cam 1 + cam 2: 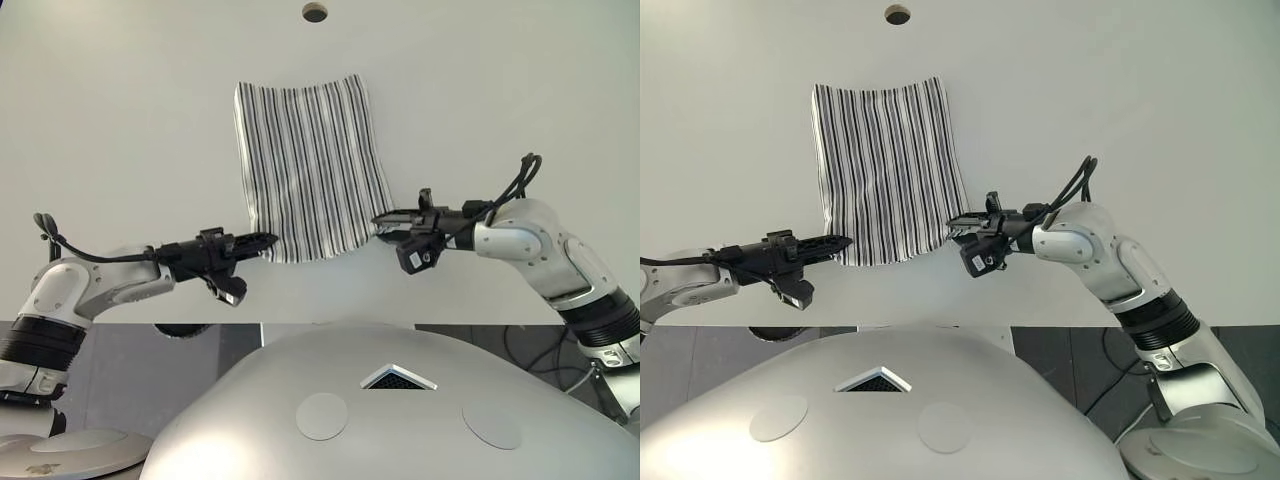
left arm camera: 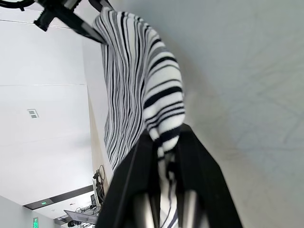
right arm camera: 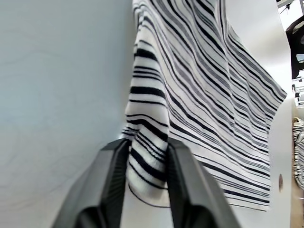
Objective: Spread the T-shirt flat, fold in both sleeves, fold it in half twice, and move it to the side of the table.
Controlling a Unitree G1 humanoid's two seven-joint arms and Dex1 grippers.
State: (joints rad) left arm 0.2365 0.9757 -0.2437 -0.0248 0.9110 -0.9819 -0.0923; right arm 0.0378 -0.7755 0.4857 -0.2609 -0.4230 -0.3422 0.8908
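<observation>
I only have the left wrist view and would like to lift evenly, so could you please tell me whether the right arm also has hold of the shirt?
Observer: Yes. The right gripper is shut on the near right corner of the T-shirt, with cloth bunched between its fingers.
Operator: Thank you. What shape is the shirt overall?
Observer: From the head views it is a narrow striped rectangle on the table, with no sleeve sticking out.
Operator: Is there anything beyond it?
Observer: A small round hole in the tabletop, a little past the far edge.
</observation>
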